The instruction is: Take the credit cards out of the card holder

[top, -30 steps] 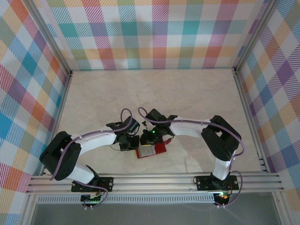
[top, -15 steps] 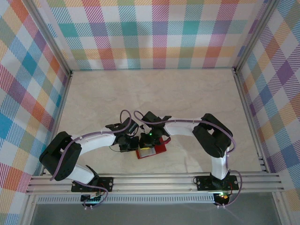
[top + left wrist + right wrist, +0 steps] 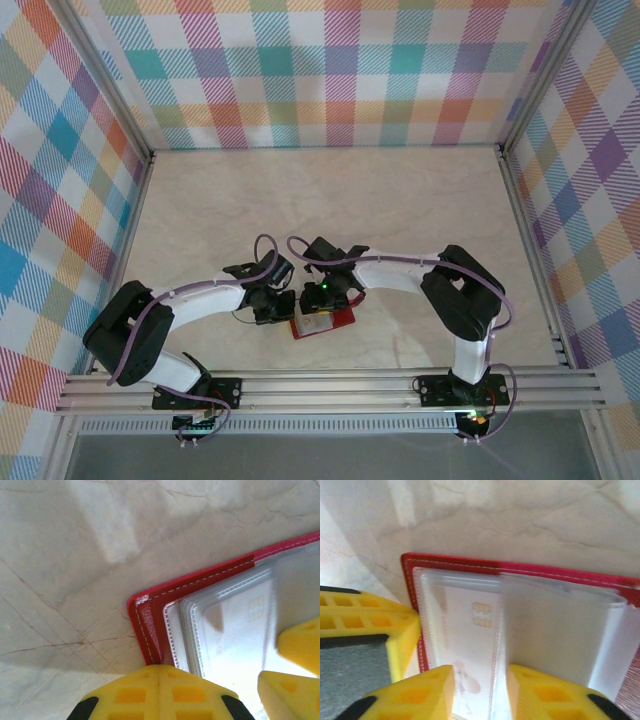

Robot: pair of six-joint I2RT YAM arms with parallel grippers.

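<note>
Lying open, red card holder (image 3: 520, 571) shows a sleeved credit card (image 3: 470, 640); left gripper (image 3: 158, 674) closed, right gripper (image 3: 480, 679) parted.

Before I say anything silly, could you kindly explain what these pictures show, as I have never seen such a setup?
These are two robot arms bolted at the near edge of a marble-look table. One picture looks down from above and behind them. The other two come from small cameras on each wrist, so the yellow fingers at the bottom of those are that arm's own.

On the table lies an open red card holder with clear pockets. A credit card with a gold chip sits inside one of them.

The left pincer is closed, with its tip at the holder's red edge, probably pinning it down. The right pincer stands open over the pockets and holds nothing that I can see.
</note>
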